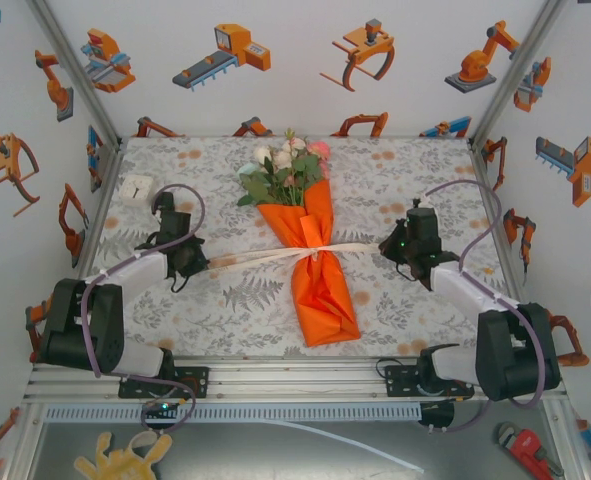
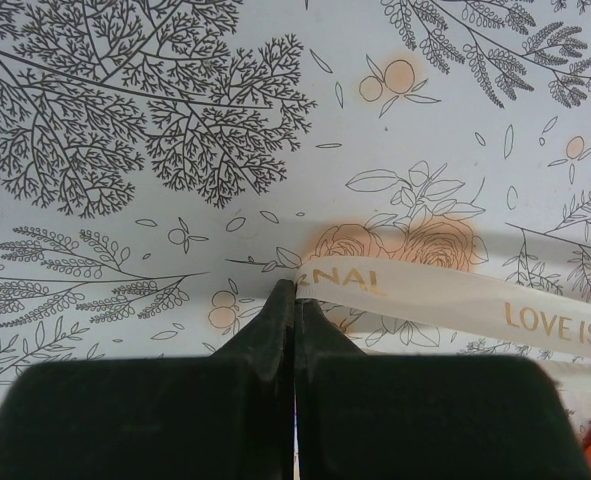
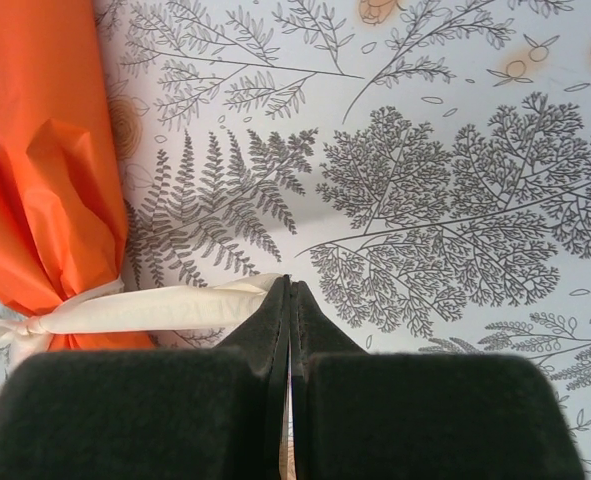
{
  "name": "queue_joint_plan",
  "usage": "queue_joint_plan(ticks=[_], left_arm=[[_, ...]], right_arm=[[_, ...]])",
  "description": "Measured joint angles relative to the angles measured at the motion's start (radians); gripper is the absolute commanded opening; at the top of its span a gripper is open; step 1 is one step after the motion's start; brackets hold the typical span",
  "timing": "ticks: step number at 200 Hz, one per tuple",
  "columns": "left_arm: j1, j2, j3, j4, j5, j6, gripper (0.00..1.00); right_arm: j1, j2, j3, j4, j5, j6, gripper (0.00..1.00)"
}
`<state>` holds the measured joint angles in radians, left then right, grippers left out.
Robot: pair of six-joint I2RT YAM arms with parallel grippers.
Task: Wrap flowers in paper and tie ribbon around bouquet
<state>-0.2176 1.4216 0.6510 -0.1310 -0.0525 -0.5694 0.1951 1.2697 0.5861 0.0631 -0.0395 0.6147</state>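
Two ends held: the ribbon (image 1: 265,255) (image 2: 425,290) (image 3: 155,310) is pinched at both ends and runs across the middle of the table.
Far left: a white square object (image 1: 135,187) lies on the tablecloth (image 1: 405,190) near the far left corner, well apart from everything else.
Left gripper (image 1: 203,263) (image 2: 295,292): the jaws are pressed together, clamping the ribbon's left end low over the cloth.
Ribbon, left stretch: cream and flat, with gold lettering (image 2: 555,320) reading "LOVE IS". It leads off right toward the bouquet.
Bouquet (image 1: 310,240): it lies at the table's centre, blooms toward the far edge and the tail toward the arm bases.
Flowers (image 1: 285,165): pink and white blooms with green leaves fan out of the cone's wide end.
Paper (image 1: 320,285) (image 3: 35,150): bright orange and creased, cinched at the waist where the ribbon goes around it.
Ribbon, right stretch: it leaves the waist and narrows toward the right fingertips.
Right gripper (image 1: 385,245) (image 3: 290,288): the jaws are pressed together, clamping the ribbon's right end well out to the right of the cone.
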Motion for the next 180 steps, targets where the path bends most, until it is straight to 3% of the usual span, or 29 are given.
queue_joint_plan(ticks=[70,93,110,133,180], left_arm=[[0.047,-0.02,-0.014,-0.01,-0.001,-0.009,0.0],[0.048,-0.021,-0.014,-0.011,0.013,-0.006,0.0],[0.048,-0.021,-0.016,-0.011,0.037,-0.002,0.01],[0.048,-0.021,-0.019,-0.005,0.061,0.0,0.05],[0.048,-0.021,-0.019,-0.005,0.072,0.004,0.05]], right_arm=[[-0.103,0.016,-0.015,-0.041,0.108,0.036,0.0],[-0.103,0.026,-0.02,-0.028,0.069,0.036,0.0],[-0.102,0.032,-0.021,0.008,-0.026,0.026,0.21],[-0.066,0.056,0.003,0.019,-0.139,-0.014,0.36],[0.011,0.175,0.156,-0.061,-0.228,-0.211,0.39]])
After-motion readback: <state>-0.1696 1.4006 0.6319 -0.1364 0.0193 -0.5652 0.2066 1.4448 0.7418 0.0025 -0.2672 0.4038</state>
